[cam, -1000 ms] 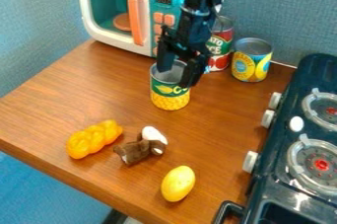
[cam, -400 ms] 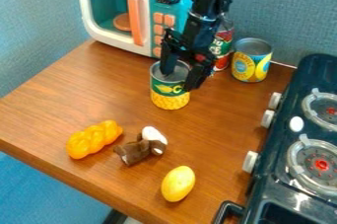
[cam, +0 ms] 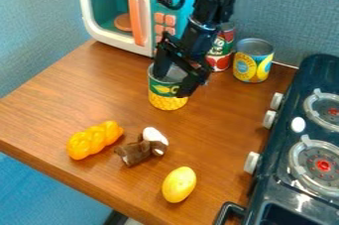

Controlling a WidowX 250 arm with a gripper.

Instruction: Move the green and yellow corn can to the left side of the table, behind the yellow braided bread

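The table (cam: 79, 87) held a corn can (cam: 167, 101) at the gripper (cam: 171, 85), two cans (cam: 253, 61) and a microwave (cam: 144, 1) behind, three toys (cam: 136, 152) in front.

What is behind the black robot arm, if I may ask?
A white and teal toy microwave and a metal can with a red and green label; the arm hides part of each.

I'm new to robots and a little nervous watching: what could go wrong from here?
The gripper has parted fingers at the top of the corn can; an off-center push might slide or tip it. The arm looks close to the red can behind, so swinging sideways could knock that. The rounded yellow toy might roll if bumped.
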